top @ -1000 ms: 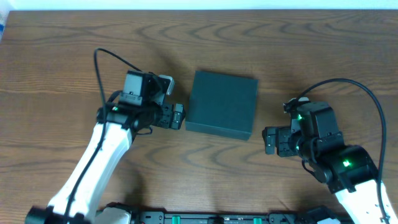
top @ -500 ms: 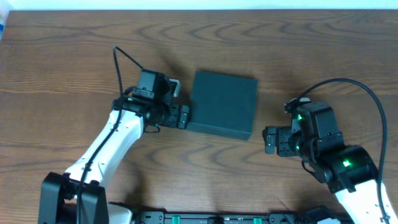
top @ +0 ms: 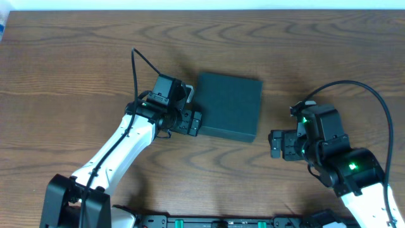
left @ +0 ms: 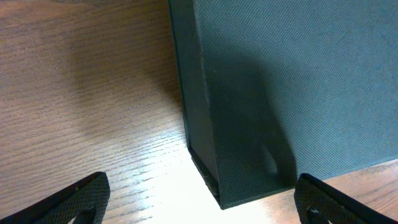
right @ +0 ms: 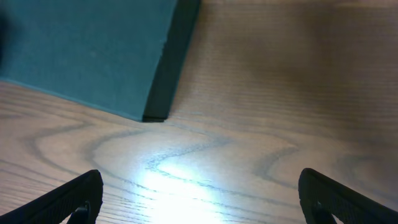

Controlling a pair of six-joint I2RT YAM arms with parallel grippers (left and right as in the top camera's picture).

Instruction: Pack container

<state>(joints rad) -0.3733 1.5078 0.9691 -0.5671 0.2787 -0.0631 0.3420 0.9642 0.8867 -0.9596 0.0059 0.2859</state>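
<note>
The container (top: 228,106) is a dark teal-green box lying closed in the middle of the wooden table. My left gripper (top: 195,120) is open at the box's near-left corner. In the left wrist view that corner (left: 249,124) stands between the spread fingertips (left: 81,196), just ahead of them. My right gripper (top: 274,144) is open to the right of the box, apart from it. In the right wrist view the box's corner (right: 93,56) lies ahead on the left, and only bare wood lies between the fingertips (right: 78,196).
The wooden table (top: 76,57) spreads all round the box. A black rail (top: 209,221) runs along the near edge between the two arm bases. The right arm's black cable (top: 373,95) loops above the table.
The left arm has moved right and slightly back, bringing its open gripper up to the container's near-left corner. The right arm and the container have not moved.
</note>
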